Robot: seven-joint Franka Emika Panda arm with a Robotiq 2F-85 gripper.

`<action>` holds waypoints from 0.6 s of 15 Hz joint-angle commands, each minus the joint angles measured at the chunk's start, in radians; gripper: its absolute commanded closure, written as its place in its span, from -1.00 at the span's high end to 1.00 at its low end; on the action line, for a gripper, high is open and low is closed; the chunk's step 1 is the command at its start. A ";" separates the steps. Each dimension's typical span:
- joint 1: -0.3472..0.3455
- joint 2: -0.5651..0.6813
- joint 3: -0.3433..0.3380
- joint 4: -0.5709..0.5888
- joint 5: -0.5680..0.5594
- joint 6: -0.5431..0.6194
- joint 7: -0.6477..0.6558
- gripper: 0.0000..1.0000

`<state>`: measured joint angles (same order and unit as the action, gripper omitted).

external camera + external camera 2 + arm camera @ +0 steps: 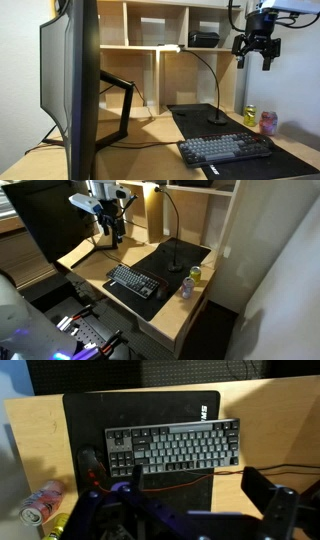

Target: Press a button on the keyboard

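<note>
The keyboard (225, 149) is a compact dark grey board with grey keycaps. It lies on a large black desk mat (290, 155) and also shows in an exterior view (134, 281) and in the wrist view (172, 446). My gripper (256, 55) hangs high in the air, well above the desk, and shows in an exterior view (112, 227) too. Its fingers are spread apart with nothing between them. In the wrist view the gripper (195, 495) is open and the keyboard lies far below it.
A large monitor (75, 80) stands on the wooden desk. A black gooseneck lamp (215, 95) stands on the mat behind the keyboard. A yellow can (250, 116) and a pink can (268, 122) stand near the desk edge. Wooden shelves (160, 30) rise behind.
</note>
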<state>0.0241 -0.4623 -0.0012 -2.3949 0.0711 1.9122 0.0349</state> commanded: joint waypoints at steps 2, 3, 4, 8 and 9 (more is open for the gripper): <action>-0.005 0.000 0.004 0.002 0.002 -0.003 -0.002 1.00; -0.005 0.000 0.004 0.002 0.002 -0.003 -0.002 1.00; -0.005 0.000 0.004 0.002 0.002 -0.003 -0.002 1.00; -0.050 -0.005 0.045 0.004 -0.073 -0.031 0.148 1.00; -0.055 -0.009 0.051 0.005 -0.088 -0.051 0.198 1.00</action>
<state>0.0161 -0.4627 0.0060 -2.3949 0.0371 1.9093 0.1025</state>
